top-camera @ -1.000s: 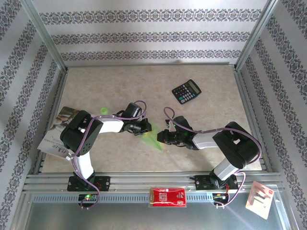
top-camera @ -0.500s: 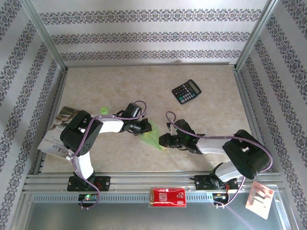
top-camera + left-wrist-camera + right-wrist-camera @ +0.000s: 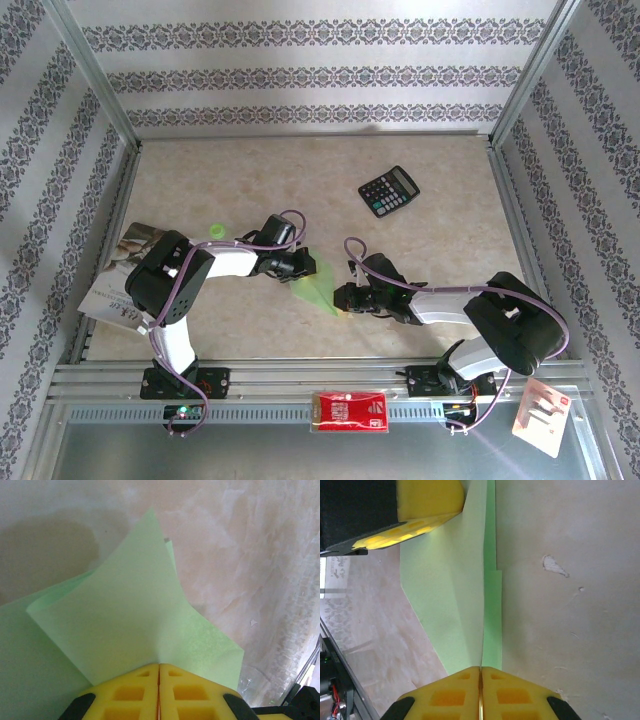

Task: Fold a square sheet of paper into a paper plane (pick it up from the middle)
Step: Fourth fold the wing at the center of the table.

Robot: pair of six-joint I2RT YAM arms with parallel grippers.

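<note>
The light green sheet of paper (image 3: pixel 316 291) is folded into a slim pointed paper plane shape and hangs between the two arms just above the table's middle. My left gripper (image 3: pixel 304 268) is shut on its far end; in the left wrist view the folded layers (image 3: pixel 130 615) fan out from the closed yellow pads (image 3: pixel 135 690) of my left gripper (image 3: pixel 159 666). My right gripper (image 3: pixel 343 297) is shut on the near end, and its wrist view shows the centre crease (image 3: pixel 483 605) running straight into my right gripper (image 3: pixel 480 669). The left gripper's yellow finger (image 3: pixel 427 505) shows at the top there.
A black calculator (image 3: pixel 389 190) lies at the back right. A tiny green dot (image 3: pixel 215 231) and a booklet (image 3: pixel 125 270) lie at the left. A red-and-white packet (image 3: pixel 350 410) sits on the front rail, and a white card (image 3: pixel 543 415) at the front right.
The right arm swung its elbow right and lower, its gripper shifted slightly toward the front and closed on the paper's near end. The left gripper kept its hold.
</note>
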